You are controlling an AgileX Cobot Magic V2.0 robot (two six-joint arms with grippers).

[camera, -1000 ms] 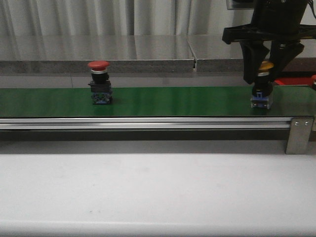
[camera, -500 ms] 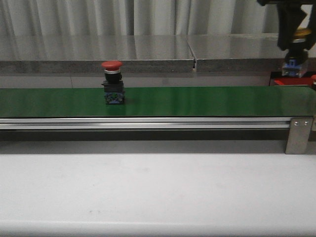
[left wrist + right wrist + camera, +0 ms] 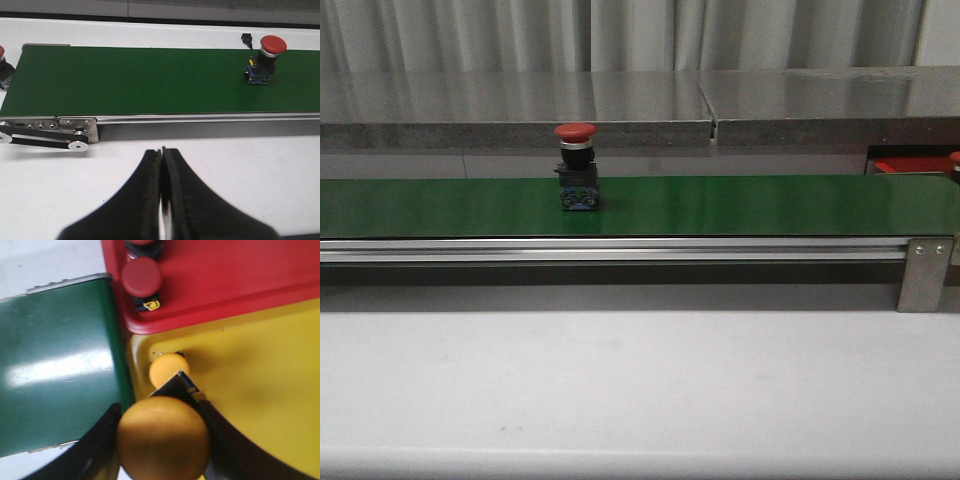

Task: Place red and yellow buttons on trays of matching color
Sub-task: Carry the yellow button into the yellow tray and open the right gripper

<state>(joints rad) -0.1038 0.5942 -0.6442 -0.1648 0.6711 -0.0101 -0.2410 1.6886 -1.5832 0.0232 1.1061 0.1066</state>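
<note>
Buttons were in three places when we looked. On the green conveyor belt point(image 3: 720, 205) we saw one red button point(image 3: 576, 165) standing upright on its black and blue base, left of the belt's middle in the front view and well apart from the belt's right end, where a metal bracket point(image 3: 924, 272) closed the frame. Neither arm showed in that front view. We found the same button in the left wrist view, upright on the green surface.

We saw the left gripper point(image 3: 163, 192) over the white table point(image 3: 250, 170) in front of the belt, its two black fingers pressed together with only a thin line between them and nothing held.

We saw the right gripper point(image 3: 162, 440) clamped on a yellow button point(image 3: 163, 436), whose round cap filled the space between the dark fingers. Under it lay the yellow tray point(image 3: 260, 390), and on that tray we made out a second yellow button point(image 3: 167, 370) near the corner next to the belt. The held button was clear of the tray. Just beside the yellow tray lay the red tray point(image 3: 225, 275), with a red-capped button point(image 3: 142, 277) on it close to the belt's edge, and part of another at the frame edge.
</note>
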